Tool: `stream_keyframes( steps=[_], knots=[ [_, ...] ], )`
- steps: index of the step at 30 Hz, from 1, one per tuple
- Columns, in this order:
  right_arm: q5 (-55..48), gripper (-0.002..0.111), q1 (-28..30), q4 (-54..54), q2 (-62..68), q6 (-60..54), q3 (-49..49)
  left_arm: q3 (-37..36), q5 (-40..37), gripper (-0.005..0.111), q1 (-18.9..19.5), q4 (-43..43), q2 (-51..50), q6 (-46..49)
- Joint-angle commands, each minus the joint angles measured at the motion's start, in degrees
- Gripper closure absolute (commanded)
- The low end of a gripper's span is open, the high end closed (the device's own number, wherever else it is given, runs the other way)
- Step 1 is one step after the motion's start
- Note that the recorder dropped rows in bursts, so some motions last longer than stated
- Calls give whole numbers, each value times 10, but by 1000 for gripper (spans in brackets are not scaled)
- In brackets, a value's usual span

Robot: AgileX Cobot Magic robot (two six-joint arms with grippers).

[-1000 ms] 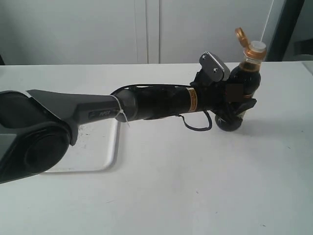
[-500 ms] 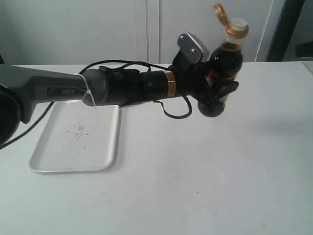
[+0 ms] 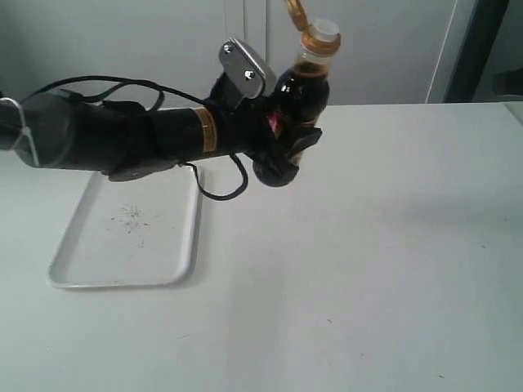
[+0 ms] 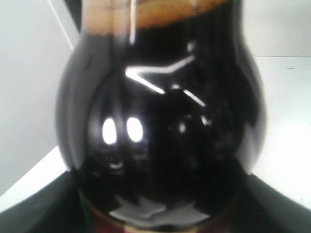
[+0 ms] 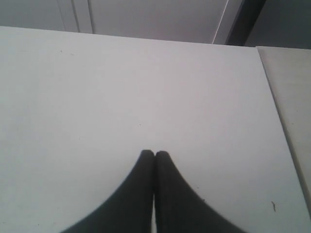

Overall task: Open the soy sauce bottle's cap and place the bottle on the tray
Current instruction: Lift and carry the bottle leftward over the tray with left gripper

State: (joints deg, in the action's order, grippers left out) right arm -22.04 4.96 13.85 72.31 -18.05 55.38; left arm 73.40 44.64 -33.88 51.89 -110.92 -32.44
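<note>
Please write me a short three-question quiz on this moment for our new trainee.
1. True or false: the cap on the soy sauce bottle is flipped open.
2. Where is the bottle? A) lying on the tray B) held in the air by the left gripper C) standing on the table
3. Fill in: the right gripper is ____ and holds nothing.

Key: 1 true; 2 B; 3 shut.
</note>
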Motion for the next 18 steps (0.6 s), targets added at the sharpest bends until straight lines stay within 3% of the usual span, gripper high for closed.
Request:
stream_keyframes(
  steps=[1, 4, 12, 18],
  knots=[
    [1, 108, 1, 8, -4, 0, -1, -37, 58, 107, 35, -35, 52, 12],
    [1, 108, -13, 9, -2, -20, -1, -77, 93, 107, 69, -52, 78, 13],
    [1, 108, -33, 15, -2, -25, -1, -162, 97, 107, 141, -54, 147, 27],
    [6, 108, -79, 16, -2, -37, -1, -212, 111, 107, 195, -84, 189, 27]
  ],
)
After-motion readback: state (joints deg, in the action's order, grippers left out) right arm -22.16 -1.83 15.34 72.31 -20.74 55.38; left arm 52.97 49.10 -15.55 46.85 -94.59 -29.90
